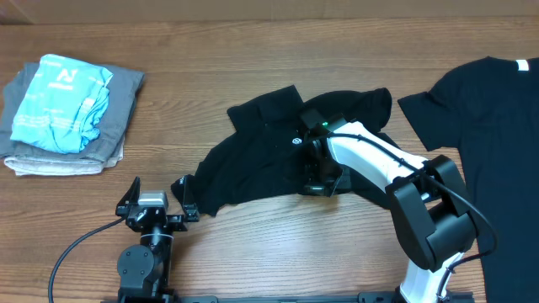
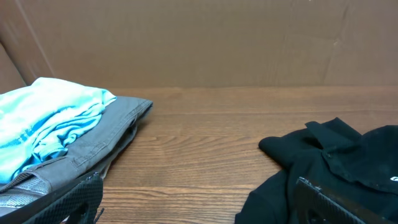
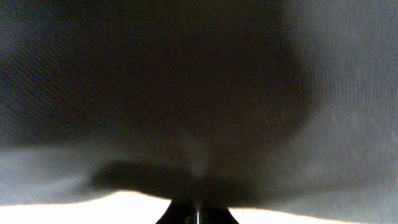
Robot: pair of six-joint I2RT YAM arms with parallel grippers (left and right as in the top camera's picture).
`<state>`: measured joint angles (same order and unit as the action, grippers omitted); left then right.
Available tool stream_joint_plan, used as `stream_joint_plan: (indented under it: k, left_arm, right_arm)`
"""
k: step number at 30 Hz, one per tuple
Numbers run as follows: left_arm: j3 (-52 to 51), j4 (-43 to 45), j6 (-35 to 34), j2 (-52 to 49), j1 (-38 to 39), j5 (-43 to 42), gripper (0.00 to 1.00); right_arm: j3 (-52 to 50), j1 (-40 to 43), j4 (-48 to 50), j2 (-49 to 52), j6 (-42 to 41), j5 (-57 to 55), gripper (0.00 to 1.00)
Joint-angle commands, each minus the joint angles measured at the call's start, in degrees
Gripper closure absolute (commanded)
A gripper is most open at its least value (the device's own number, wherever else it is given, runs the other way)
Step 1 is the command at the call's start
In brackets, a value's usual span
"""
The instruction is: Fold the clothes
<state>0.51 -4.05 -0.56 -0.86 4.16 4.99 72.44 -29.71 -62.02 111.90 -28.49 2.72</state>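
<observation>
A crumpled black T-shirt [image 1: 253, 164] lies bunched in the middle of the table. My right arm reaches over it from the front right, and the right gripper [image 1: 318, 185] is down on the shirt's front right part. In the right wrist view black fabric [image 3: 186, 93] fills nearly the whole frame, and the right gripper [image 3: 198, 215] is shut with the cloth gathered at its tips. A second black T-shirt [image 1: 488, 151] lies spread flat at the right, white neck label [image 1: 522, 66] showing. My left gripper [image 1: 157, 204] [image 2: 199, 205] hovers open near the front edge, left of the crumpled shirt [image 2: 336, 168], holding nothing.
A folded stack of grey and light blue garments [image 1: 67, 109] [image 2: 62, 130] sits at the far left of the wooden table [image 1: 253, 67]. A brown cardboard wall [image 2: 199, 43] stands behind the table.
</observation>
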Motion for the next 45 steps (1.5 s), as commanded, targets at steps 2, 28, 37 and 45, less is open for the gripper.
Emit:
stream_joint_plan:
  k: [2, 28, 37, 45]
  left_arm:
    - [-0.2, 0.1, -0.9, 0.6, 0.5, -0.1, 0.0]
    - [-0.2, 0.1, -0.9, 0.6, 0.5, -0.1, 0.0]
    - [-0.2, 0.1, -0.9, 0.6, 0.5, -0.1, 0.0]
    - [-0.2, 0.1, -0.9, 0.6, 0.5, -0.1, 0.0]
  right_arm:
    - [-0.2, 0.2, 2.3, -1.9, -0.5, -1.2, 0.96]
    - [0.1, 1.0, 6.8, -2.0, 2.1, 4.5, 0.95]
    - [2.2, 4.3, 4.3, -2.0, 2.1, 8.4, 0.95]
    - [2.1, 3.8, 5.7, -1.9, -0.3, 9.6, 0.95]
